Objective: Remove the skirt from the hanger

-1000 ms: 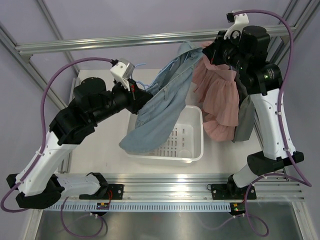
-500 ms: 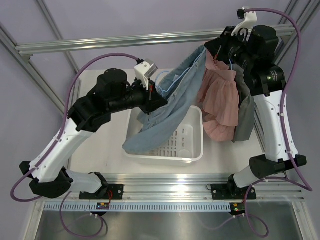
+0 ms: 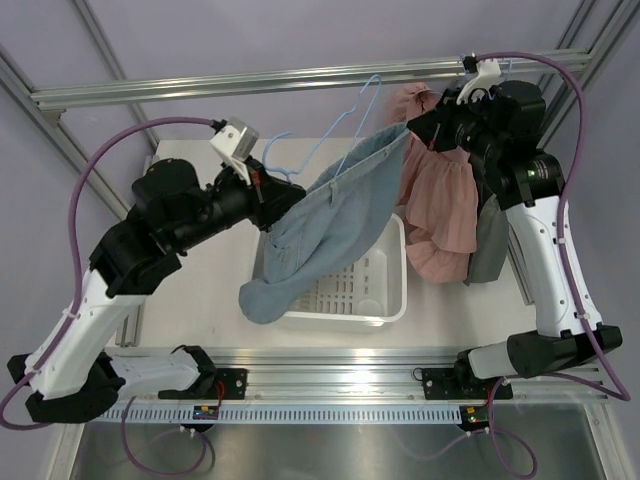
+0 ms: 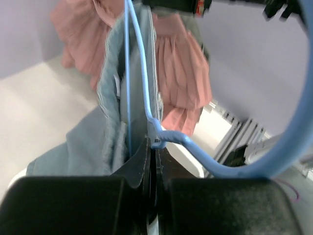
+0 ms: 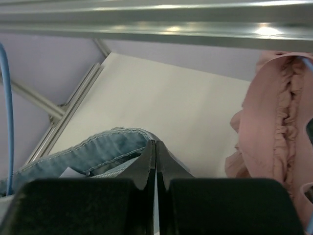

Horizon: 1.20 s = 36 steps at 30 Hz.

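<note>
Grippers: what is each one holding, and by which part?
The left gripper is shut on the hanger, on its thin wire beside a notch. The right gripper pinches the skirt by its waistband edge.

Stretched denim skirt [image 3: 330, 225] covers the white basket [image 3: 340, 318] from 10 to 1 o'clock; pink ruffled garment [image 3: 440, 210] crowds its 3 o'clock; tabletop [image 3: 205, 300] at 9 o'clock lies open.

Bright, even overhead light, soft shadows. Glare streaks the aluminium rail [image 5: 205, 29]; the blue hanger [image 4: 288, 147] is blurred close up.
</note>
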{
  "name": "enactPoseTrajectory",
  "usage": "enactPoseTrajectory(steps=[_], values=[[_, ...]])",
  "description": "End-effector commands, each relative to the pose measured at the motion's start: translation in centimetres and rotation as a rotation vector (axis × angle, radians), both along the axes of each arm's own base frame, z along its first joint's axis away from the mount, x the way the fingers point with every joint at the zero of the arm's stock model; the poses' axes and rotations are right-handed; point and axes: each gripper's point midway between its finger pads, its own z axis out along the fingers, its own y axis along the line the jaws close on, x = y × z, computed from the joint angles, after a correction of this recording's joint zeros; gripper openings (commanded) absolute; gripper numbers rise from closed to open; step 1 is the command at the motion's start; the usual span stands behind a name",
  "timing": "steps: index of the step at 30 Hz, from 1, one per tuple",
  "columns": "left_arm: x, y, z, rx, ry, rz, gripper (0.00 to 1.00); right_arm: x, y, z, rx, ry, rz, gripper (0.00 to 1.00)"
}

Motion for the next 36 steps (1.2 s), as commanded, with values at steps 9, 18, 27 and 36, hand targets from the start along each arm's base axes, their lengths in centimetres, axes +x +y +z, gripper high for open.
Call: enactPoseTrajectory(steps=[9,18,27,36], values=[[2.4,0.0,7.5,-0.442,-0.138,0.124,0.00,-11.1,8.7,-0.7,-0.028,-0.129,0.609,0.00],[3.3,1.6,8.8,-0.356,-0.201,0.213,0.00,-12.7,9.6,-3.0,-0.092,-0.145,0.712,0.00],[-1.8,5.0,3.3,-0.094,-0.098,0.112,0.00,-18.7,12.9,-15.2,-0.229,0.080,1.003,0.00],[-4.6,10.6,-1.9,-0.032,0.019,0.228,0.00,-23.3,14.3,-22.0,-0.387,0.154,1.136,0.00]])
